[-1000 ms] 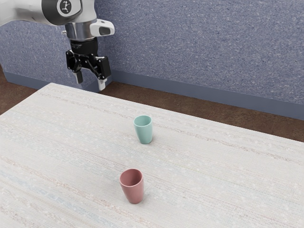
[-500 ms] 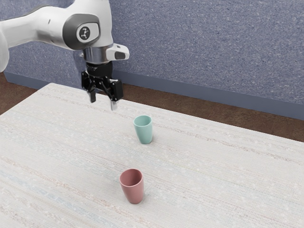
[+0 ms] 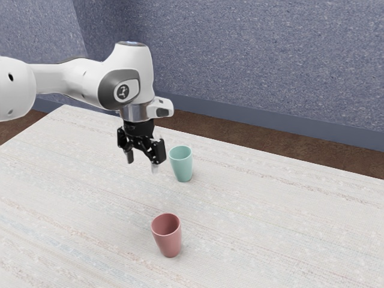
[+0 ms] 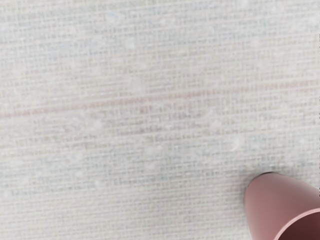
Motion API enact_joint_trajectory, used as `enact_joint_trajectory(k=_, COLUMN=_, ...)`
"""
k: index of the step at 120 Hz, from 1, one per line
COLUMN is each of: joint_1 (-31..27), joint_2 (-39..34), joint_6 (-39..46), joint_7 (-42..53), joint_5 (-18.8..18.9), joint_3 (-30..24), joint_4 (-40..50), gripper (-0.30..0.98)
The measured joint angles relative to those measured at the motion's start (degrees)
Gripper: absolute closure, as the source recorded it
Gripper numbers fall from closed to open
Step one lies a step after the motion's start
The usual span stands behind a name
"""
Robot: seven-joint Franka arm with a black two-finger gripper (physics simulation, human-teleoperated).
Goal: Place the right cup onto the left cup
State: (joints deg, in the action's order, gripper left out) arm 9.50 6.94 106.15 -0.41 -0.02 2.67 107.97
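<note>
Your arm (image 3: 81,81) reaches in from the exterior view's left (white, with a dark band near the wrist (image 3: 137,111)), then bends downward. Your gripper (image 3: 141,163) hangs pointing down, its two fingers (image 3: 155,168) spread apart.

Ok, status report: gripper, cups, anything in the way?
Gripper open, empty, above table. Pink cup, green cup upright, apart, unstacked. No obstacle seen between them.

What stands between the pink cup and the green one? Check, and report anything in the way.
Nothing visible stands between the pink cup and the green cup; table shows between them. The open hand hangs to the exterior view's left of the green cup.
</note>
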Motion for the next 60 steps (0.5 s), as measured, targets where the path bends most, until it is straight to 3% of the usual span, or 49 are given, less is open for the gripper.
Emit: enact_joint_trajectory(k=60, joint_1=0.78, joint_2=-10.86, joint_6=8.38, joint_7=-0.76, joint_5=-1.69, joint_3=-3.48, joint_4=16.01, gripper=0.0)
